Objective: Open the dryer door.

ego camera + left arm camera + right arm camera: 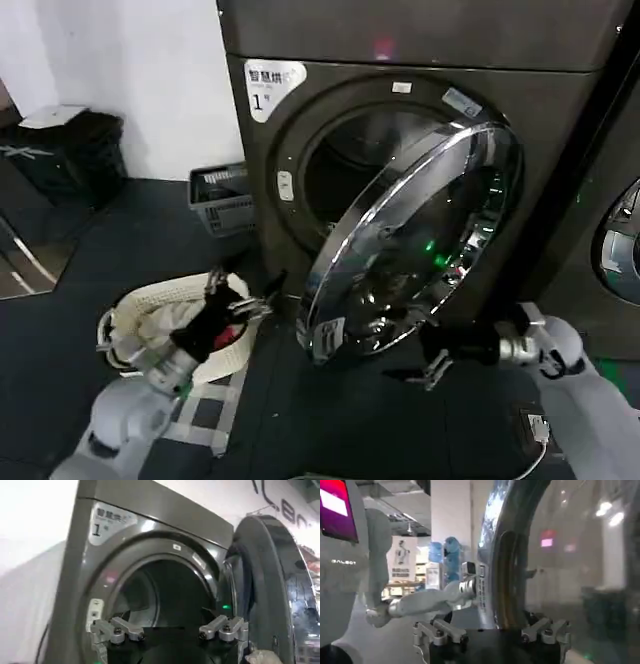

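Left gripper [243, 301] has its fingers spread, holding nothing, low beside the free edge of the round chrome-rimmed dark-glass dryer door [410, 240]. Right gripper [432, 362], fingers apart and empty, sits just under that rim. Door stands swung out, partly open; beyond it the dark grey dryer drum opening [160, 597].

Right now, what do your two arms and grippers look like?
Both arms wear smooth light-grey shells ending in silver metal wrists. The left gripper and right gripper have black bodies with silver jointed jaws. Green shows at the left gripper's base.
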You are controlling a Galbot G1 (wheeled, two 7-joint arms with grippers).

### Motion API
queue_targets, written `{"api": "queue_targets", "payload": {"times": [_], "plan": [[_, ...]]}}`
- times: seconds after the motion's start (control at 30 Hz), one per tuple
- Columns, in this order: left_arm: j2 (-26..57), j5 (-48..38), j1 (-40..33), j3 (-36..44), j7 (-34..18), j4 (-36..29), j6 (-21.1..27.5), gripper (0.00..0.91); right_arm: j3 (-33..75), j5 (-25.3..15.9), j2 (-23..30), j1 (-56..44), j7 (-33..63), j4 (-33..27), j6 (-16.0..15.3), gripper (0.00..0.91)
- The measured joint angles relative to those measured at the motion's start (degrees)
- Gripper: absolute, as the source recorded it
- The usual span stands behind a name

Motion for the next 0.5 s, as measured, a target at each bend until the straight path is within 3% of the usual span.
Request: {"api": "queue_targets", "payload": {"times": [0.13,0.33,0.5], "plan": [[-0.1,-0.2,-0.5,1.7,0.9,0.0,0.9,0.907,3.9,0.7,1.0,-1.8,4.3,0.4,2.3,0.907],[0.4,-0.3,-0.7,3.6,1.9,-0.5,2.4,0.907,10.4,0.5,2.7,-3.8,14.7,1.2,10.1,0.907],[1.0,-0.8,-0.7,5.0,2.6,-1.8,3.3,0.907,15.9,-0.9,4.3,-6.0,26.0,3.1,9.8,0.907]]}}
